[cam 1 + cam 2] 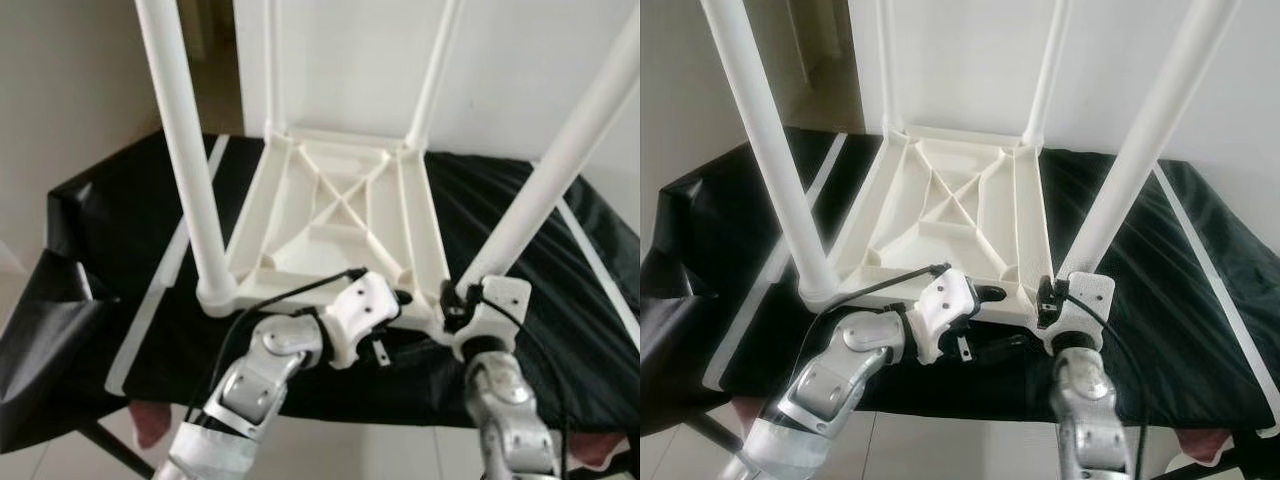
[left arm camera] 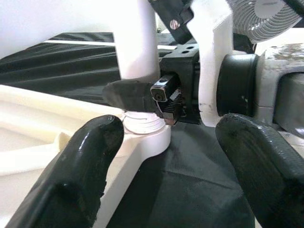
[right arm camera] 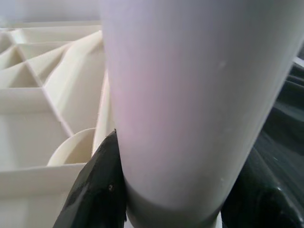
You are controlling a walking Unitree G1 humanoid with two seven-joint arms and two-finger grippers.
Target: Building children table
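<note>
Now right pincer [image 3: 166,190] clenched around white table leg [image 1: 545,180], left pincer [image 2: 166,166] spread wide, grasping nothing.

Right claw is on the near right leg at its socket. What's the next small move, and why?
Probably keep the right claw clamped and twist the near right leg further into its corner socket: thread rings still show at its base in the left wrist view. The left claw, open at the tabletop edge, could steady it.
</note>
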